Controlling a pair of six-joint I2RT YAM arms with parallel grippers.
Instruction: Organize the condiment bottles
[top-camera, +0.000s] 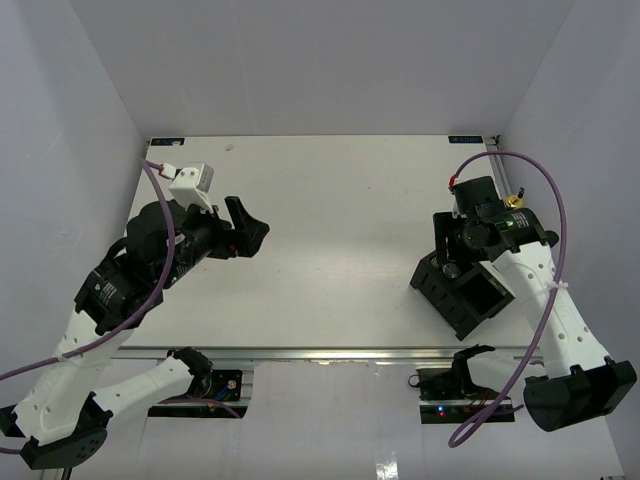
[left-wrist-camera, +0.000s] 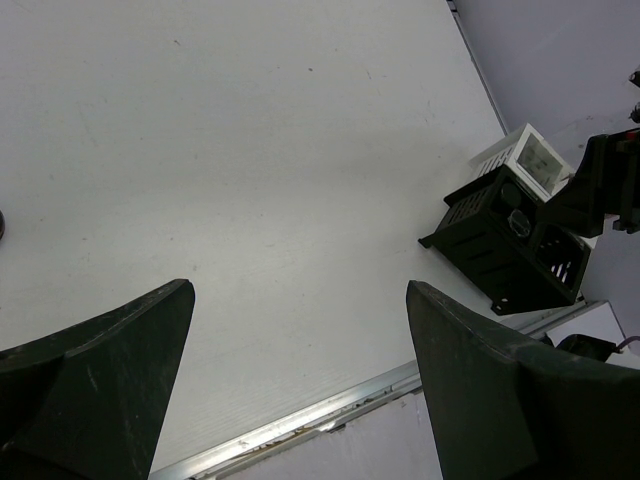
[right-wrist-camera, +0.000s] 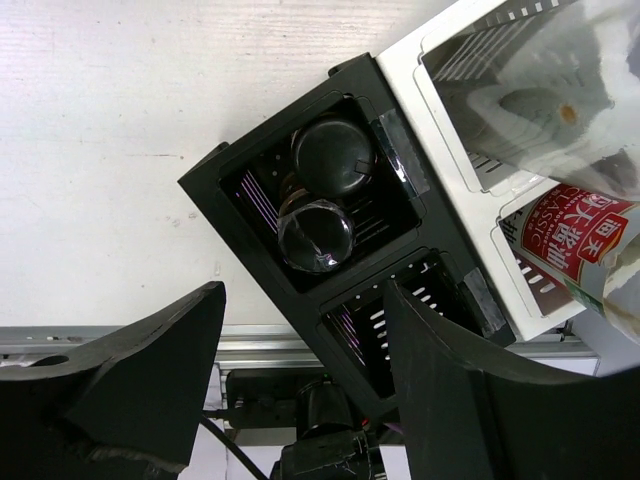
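My left gripper (left-wrist-camera: 298, 290) hangs over the bench (left-wrist-camera: 250, 130), jaws spread wide and holding nothing. Further right, my right gripper (right-wrist-camera: 303, 295) hovers above the black box (right-wrist-camera: 270, 131), jaws parted and empty. Two jars (right-wrist-camera: 333, 155) sit side by side in the box's far compartment. Just beside it, the white box (right-wrist-camera: 447, 150) holds what I take to be the labelled bottle (right-wrist-camera: 570, 240), clearly readable.

White table (top-camera: 330, 230), pale grey walls (top-camera: 320, 60)
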